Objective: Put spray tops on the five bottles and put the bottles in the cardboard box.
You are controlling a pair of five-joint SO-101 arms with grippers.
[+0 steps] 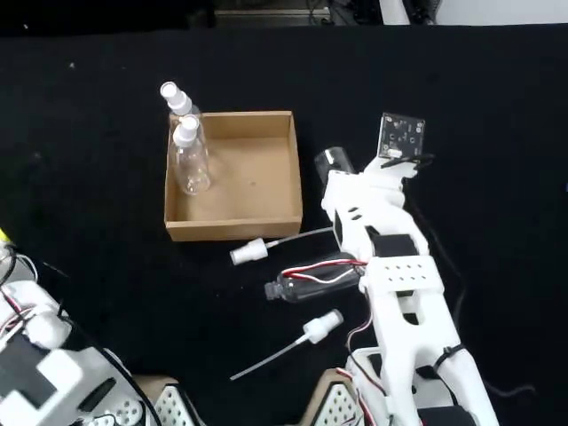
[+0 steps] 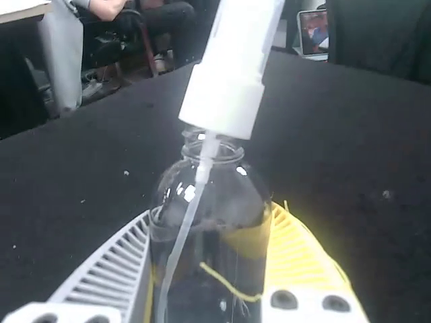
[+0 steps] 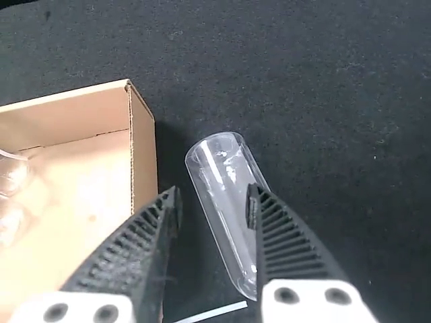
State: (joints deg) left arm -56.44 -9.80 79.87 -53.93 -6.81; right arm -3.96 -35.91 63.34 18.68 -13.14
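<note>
Black cloth table (image 1: 89, 133), capping step I'd say: left gripper (image 2: 212, 219) clamped on a clear plastic bottle (image 2: 225, 195), white spray top (image 2: 225, 81) tilted unseated over its neck, right gripper (image 3: 212, 195), jaws apart, hovering above a second clear bottle (image 3: 221, 168) just beside the brown cardboard box (image 1: 232, 228), and next that top needs pressing down square.

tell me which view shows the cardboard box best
The high view: the whole cardboard box shows from above, with two capped bottles in it. The right wrist view catches one corner and part of its floor.
</note>
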